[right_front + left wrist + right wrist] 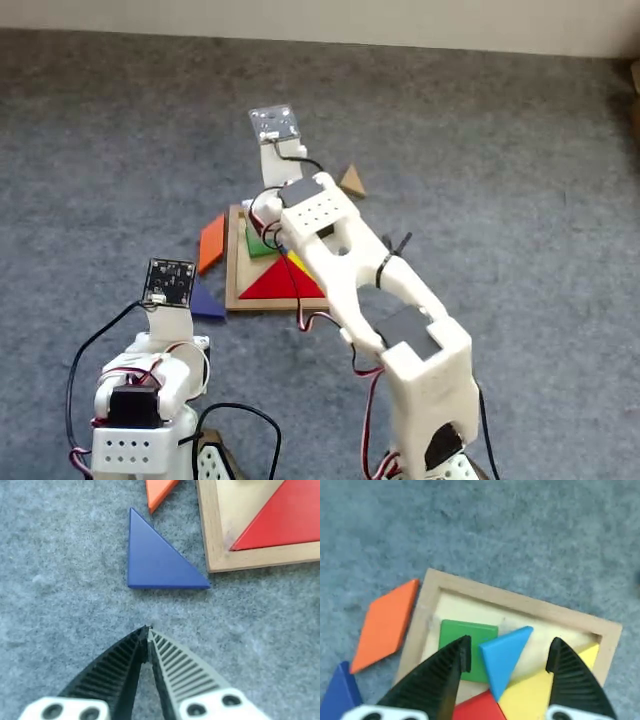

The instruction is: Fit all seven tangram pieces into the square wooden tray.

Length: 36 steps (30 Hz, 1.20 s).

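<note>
**Four pieces in the tray, three still outside**

The left end effector (148, 631) is fully closed and empty, near the dark blue triangle (157, 560), which lies on the desk at 8 o'clock of the tray (520, 603). The orange parallelogram (211, 242) waits at 9 o'clock. Inside lie the green square (454, 635), light blue triangle (502, 652), yellow triangle (540, 690) and red triangle (476, 708). The right end effector (510, 645) hangs partly open above them, gripping nothing. The brown triangle (351, 181) lies at 1 o'clock.

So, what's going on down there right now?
Left gripper shut, near dark blue triangle. Right gripper open over tray, light blue triangle below. Orange piece, dark blue triangle, brown triangle outside tray. Nothing blocking them.
</note>
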Each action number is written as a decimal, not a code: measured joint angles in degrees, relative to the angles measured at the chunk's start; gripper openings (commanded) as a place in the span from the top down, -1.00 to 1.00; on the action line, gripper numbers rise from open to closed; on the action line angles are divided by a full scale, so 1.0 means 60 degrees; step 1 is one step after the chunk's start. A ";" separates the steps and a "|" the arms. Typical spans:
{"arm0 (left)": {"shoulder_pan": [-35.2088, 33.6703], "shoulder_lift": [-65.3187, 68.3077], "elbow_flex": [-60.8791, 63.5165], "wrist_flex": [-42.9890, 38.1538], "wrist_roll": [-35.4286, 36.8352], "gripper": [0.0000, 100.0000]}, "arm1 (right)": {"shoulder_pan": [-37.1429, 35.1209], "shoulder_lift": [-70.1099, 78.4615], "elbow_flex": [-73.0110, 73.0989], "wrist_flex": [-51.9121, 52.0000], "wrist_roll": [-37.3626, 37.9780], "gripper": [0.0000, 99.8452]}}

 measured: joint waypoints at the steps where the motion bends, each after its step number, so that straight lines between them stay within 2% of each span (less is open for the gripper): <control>1: 0.0000 0.0000 0.0000 0.0000 0.0000 0.98 | 0.0000 0.0264 0.0000 -0.0044 -0.0015 0.51; 8: 0.0000 0.0000 0.0000 0.0000 0.0000 0.98 | 0.0000 0.0571 -0.0366 0.0000 -0.0029 0.52; 13: 0.0000 0.0000 0.0000 0.0000 0.0000 0.98 | 0.0000 0.0571 -0.0396 0.0425 -0.0029 0.70; 18: 0.0000 0.0000 0.0000 0.0000 0.0000 0.98 | 0.0059 0.0557 -0.0396 0.0542 0.0000 0.72; 36: 0.0000 0.0000 0.0000 0.0000 0.0000 0.98 | 0.0205 0.0190 -0.0352 0.0630 0.3824 0.72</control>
